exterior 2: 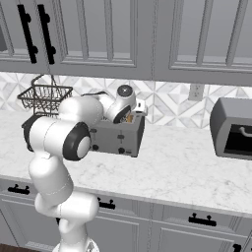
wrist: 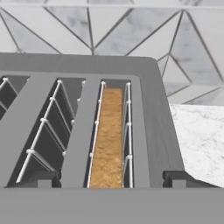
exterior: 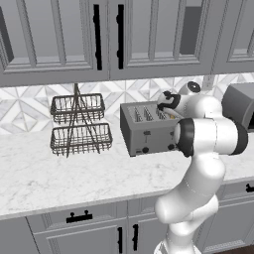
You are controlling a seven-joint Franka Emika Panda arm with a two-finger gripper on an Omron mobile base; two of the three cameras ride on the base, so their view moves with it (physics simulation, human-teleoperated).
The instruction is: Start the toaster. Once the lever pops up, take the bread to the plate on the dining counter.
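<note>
A long white marble worktop (exterior: 59,178) is seen running below grey wall cabinets (exterior: 54,34), with a tiled backsplash between them. The toaster (exterior: 146,131), a boxy grey metal unit with four slots and black knobs low on its front, is set well back on the worktop near the wall, with bare marble in front of it. To its left a two-tier wire basket (exterior: 79,124) is placed, apart from it; well to its right a darker grey rounded appliance (exterior 2: 234,129) is seen. The bread (wrist: 107,140), tan-brown and grainy, is lodged upright in the rightmost slot. The gripper (wrist: 111,181) is poised over that slot, dark fingertips (wrist: 175,178) spread wide on either side, nothing held
</note>
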